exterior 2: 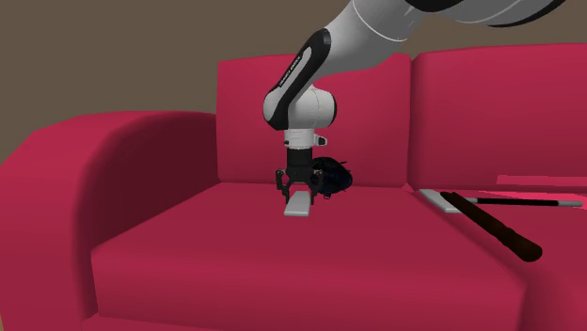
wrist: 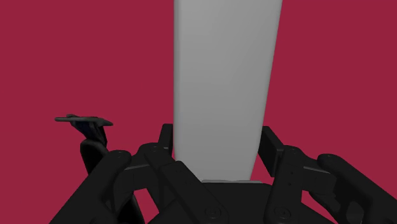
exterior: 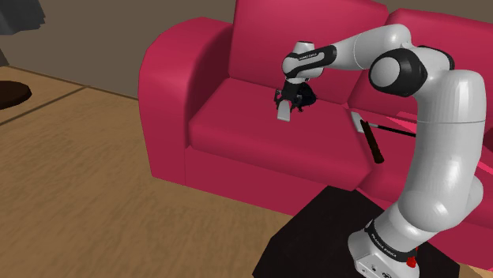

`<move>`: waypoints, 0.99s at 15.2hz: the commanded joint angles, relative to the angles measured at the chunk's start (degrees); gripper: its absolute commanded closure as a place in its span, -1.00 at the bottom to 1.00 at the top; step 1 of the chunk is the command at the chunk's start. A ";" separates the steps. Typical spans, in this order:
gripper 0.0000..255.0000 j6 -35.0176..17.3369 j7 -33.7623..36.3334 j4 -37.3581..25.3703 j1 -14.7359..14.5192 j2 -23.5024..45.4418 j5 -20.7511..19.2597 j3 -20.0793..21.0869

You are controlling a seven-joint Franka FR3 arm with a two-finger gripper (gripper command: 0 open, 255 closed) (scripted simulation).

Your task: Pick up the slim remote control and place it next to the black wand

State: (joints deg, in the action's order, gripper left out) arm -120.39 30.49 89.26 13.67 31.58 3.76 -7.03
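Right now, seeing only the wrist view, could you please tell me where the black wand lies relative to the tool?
Observer: The black wand lies on the sofa seat, toward the second exterior view's right of the tool.
Operator: Does anything lie beside it?
Observer: Yes, a thin black rod lies close by, running further right.
Operator: What stands behind the remote?
Observer: A dark object rests at the foot of the backrest.
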 commanded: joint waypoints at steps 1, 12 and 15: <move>1.00 0.59 0.02 -0.27 -0.01 -0.33 -0.05 -0.03; 1.00 7.58 0.26 -4.34 -0.07 -3.27 -0.48 -0.27; 1.00 9.58 0.32 -5.76 -0.07 -3.86 -0.58 -0.32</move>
State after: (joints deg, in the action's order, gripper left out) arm -111.34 30.84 83.65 13.58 28.10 3.22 -7.32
